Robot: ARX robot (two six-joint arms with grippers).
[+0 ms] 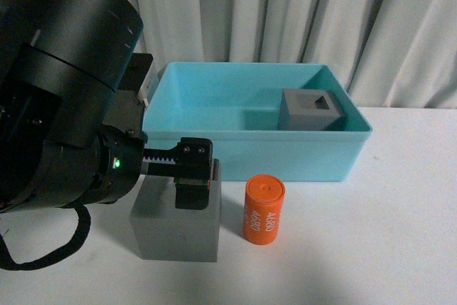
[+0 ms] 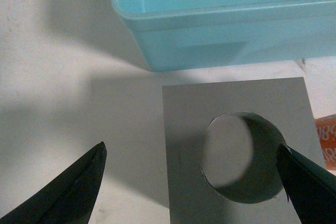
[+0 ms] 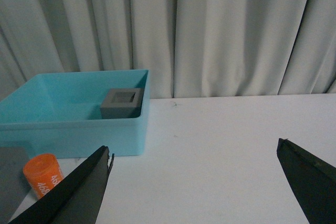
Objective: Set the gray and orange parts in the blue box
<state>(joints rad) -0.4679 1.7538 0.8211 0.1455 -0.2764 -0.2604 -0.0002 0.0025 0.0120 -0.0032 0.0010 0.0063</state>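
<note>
I count two gray cubes, one orange cylinder (image 1: 264, 209) and one blue box (image 1: 285, 156).

The square-recess cube (image 1: 312, 110) sits inside the box, well apart from both pairs of fingers. The round-recess cube (image 1: 176, 228) stands on the table (image 1: 400, 233) outside the box, directly beneath the left gripper (image 2: 190, 146).

The left fingers (image 2: 79, 187) are spread wide. One hangs past the cube's side over bare table, and the other hangs over the rim of the round recess. I cannot tell whether either finger touches the cube.

The cylinder stands upright just beyond the recess-side finger, beside the cube.

The right gripper (image 3: 194, 146) is also spread wide, with only bare table between its fingers. The box and cylinder lie beyond one finger.
</note>
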